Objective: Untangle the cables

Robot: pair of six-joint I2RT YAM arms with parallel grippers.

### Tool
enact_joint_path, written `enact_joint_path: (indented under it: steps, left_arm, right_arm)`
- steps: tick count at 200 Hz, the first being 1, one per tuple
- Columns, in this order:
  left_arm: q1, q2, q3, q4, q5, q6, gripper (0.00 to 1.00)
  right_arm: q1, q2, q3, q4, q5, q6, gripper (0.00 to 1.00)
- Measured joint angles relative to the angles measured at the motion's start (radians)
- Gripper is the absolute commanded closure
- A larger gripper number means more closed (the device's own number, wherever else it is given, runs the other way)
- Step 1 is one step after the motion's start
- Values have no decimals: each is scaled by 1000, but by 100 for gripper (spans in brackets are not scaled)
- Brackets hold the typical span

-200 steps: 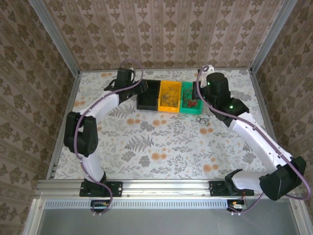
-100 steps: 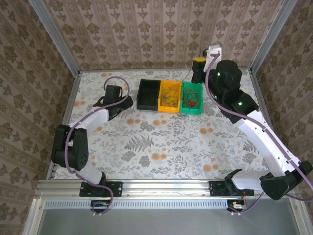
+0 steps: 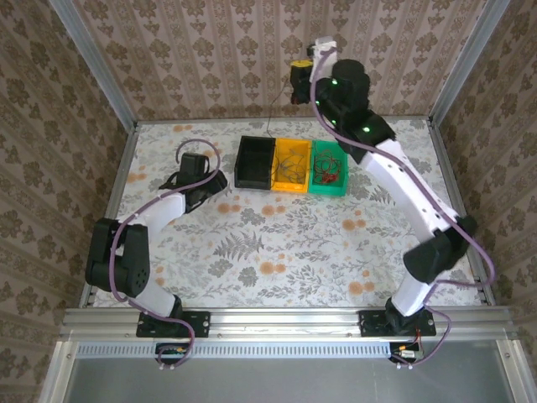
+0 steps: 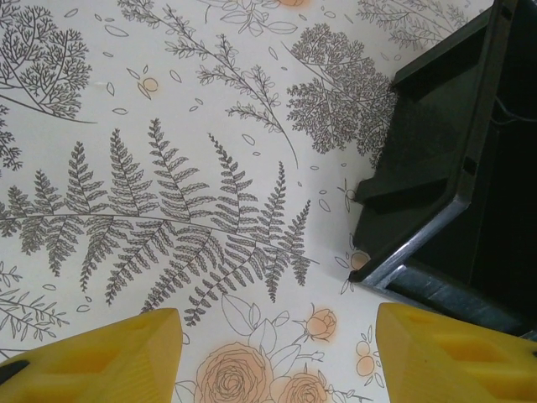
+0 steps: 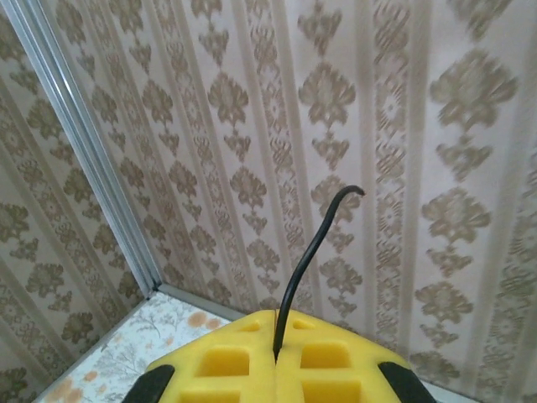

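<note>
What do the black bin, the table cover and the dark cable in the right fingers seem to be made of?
Black bin: probably moulded plastic, matte and finely grained, with a glossy rim edge.
Table cover: a smooth printed sheet, cloth or vinyl, I cannot tell; flat floral print.
Dark cable: thin wire in black, likely plastic, insulation; it stands curved from the shut right fingers.

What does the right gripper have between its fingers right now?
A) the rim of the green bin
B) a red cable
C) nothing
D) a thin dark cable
D: in the right wrist view the right gripper is shut on a thin dark cable that curves up out of it.
</note>
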State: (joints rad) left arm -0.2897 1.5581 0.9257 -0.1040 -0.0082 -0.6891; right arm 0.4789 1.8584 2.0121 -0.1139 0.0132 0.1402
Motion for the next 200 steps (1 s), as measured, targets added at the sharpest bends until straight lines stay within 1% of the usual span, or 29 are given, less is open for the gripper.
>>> enact_joint_path:
  steps: [32,53,77,107,200]
  left_arm:
    - [0,0,-6,0,0,0,37]
    - [0,0,-11,0,0,0,37]
    - [3,0,-12,0,0,0,37]
    - [4,0,-11,0,2,0,37]
    - [4,13,-12,8,11,-15,37]
  right_arm:
    - [0,182,145,-54,-8,21,100]
    - [0,264,252,-102,-8,20,99]
    - [0,301,370,-129,-7,19,99]
    - [0,301,495,-121,-7,21,99]
    - [0,284,515,-98,-23,70,98]
